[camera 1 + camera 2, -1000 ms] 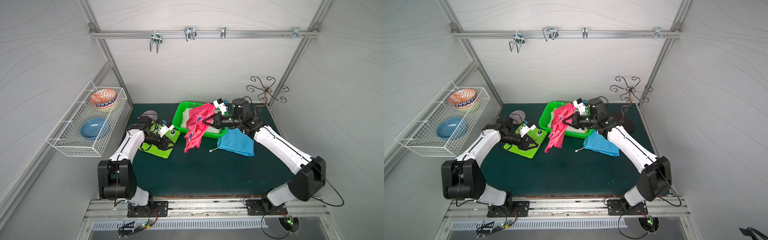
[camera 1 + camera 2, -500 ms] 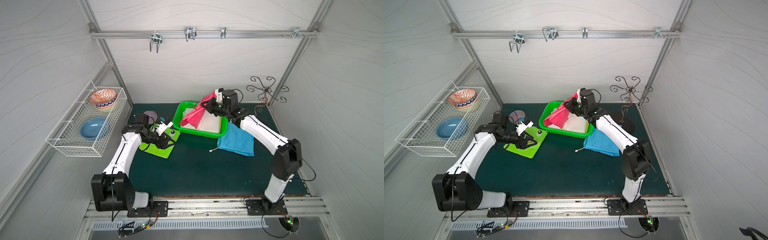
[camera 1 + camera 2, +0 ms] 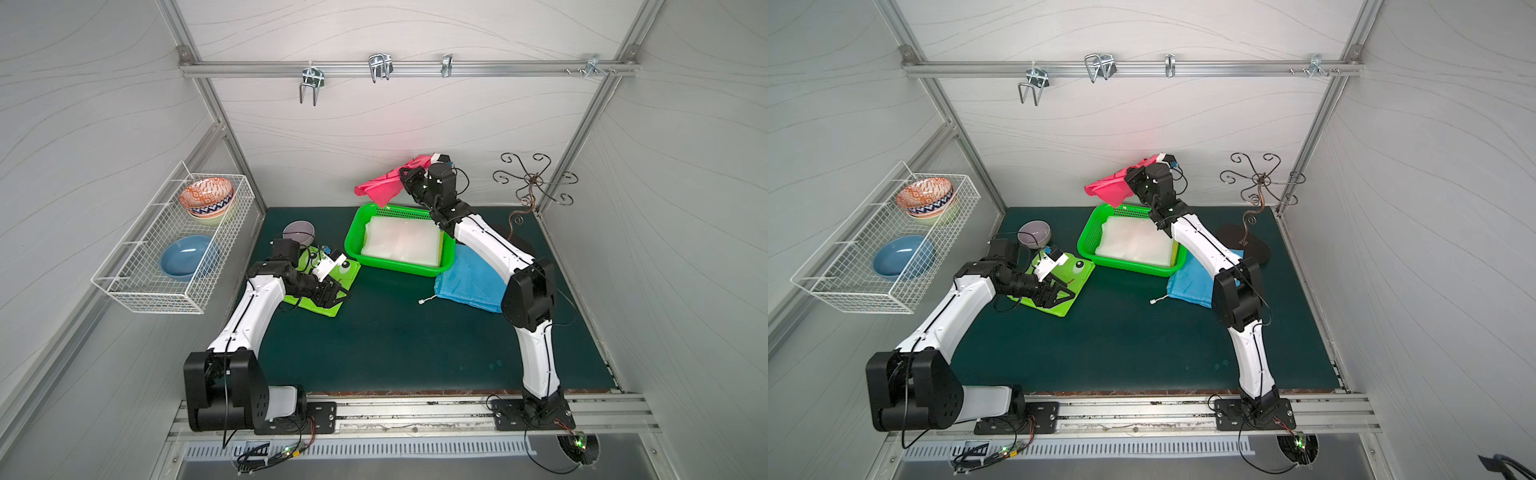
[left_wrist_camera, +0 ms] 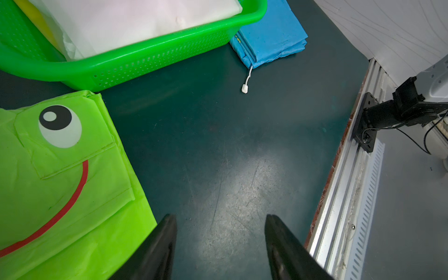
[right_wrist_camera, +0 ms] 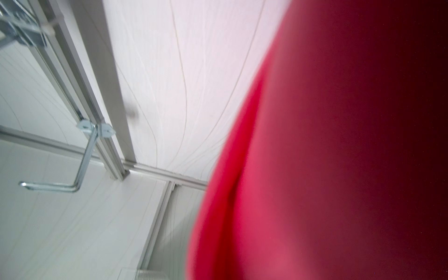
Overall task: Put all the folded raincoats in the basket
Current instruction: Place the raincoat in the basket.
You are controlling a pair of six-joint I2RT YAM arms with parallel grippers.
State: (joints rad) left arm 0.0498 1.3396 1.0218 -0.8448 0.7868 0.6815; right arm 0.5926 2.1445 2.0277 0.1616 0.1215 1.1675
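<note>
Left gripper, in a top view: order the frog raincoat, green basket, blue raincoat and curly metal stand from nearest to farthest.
1. Frog raincoat, at the left gripper fingertips.
2. Green basket, just behind it.
3. Blue raincoat, across the mat.
4. Curly metal stand, far back corner.

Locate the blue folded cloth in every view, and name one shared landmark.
Top view: blue folded cloth by the green basket's front right corner.
Top view: same place.
Left wrist: against the basket's corner, white cord trailing.
Right wrist: not in it.
Shared landmark: the green basket.
</note>
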